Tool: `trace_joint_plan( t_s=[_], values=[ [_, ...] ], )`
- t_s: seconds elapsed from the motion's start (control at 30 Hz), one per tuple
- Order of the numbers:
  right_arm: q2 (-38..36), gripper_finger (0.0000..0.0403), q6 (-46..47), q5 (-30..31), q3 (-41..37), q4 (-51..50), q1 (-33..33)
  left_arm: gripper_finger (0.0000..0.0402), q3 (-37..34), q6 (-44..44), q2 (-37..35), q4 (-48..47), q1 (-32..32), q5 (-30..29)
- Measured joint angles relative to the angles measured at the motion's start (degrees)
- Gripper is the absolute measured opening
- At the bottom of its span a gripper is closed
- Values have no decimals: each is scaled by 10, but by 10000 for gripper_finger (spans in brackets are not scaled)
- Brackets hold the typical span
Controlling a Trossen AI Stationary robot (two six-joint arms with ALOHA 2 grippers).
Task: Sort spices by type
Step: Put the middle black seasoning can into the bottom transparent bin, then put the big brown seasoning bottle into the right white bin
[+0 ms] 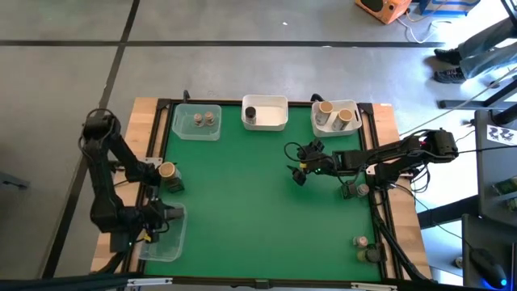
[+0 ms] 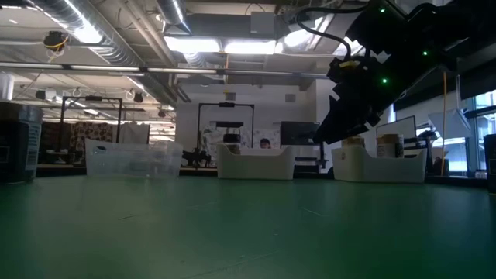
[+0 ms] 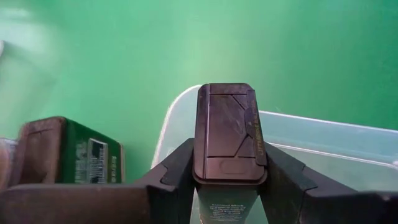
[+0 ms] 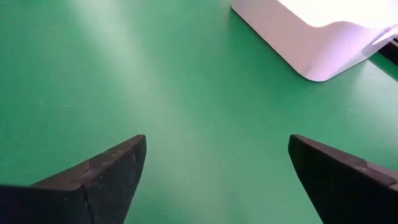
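Observation:
My left gripper (image 1: 161, 215) is at the table's near left, over the far end of a clear tub (image 1: 166, 236), and is shut on a dark blocky spice container (image 3: 227, 134) with a flip lid. A second dark blocky container with a green label (image 3: 68, 152) stands beside the tub. My right gripper (image 1: 299, 167) is open and empty above the green mat right of centre; in the right wrist view (image 4: 217, 168) only bare mat lies between its fingers. A tan-lidded jar (image 1: 167, 170) and a dark container (image 1: 175, 185) stand at the left edge. My left gripper pinches the dark blocky container between its two fingers (image 3: 177, 171), one on each long side, at the lid end (image 3: 261, 155). The container's labelled body (image 3: 224, 211) runs back between the fingers. It is held over the clear tub's rim (image 3: 323, 130); whether it rests on anything does not show.
Three tubs line the far edge: a clear one (image 1: 196, 123) with two grey-lidded jars, a white one (image 1: 265, 114) with a dark cylinder, and a white one (image 1: 335, 118) with two tan-lidded jars. More spice jars stand at the right edge (image 1: 352, 190) and near right corner (image 1: 365, 248).

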Motion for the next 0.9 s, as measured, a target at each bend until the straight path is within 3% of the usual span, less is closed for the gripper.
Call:
trace_joint_plan(
  t_s=[0.2,0.57,0.9],
  values=[
    [0,390,1,0,0,0,0,134,-6,-14,-9,6,0,7],
    [0,390,1,0,0,0,0,210,-7,3,-17,7,0,55],
    [0,390,0,0,0,-6,0,225,-7,0,-148,8,2,58]
  ],
)
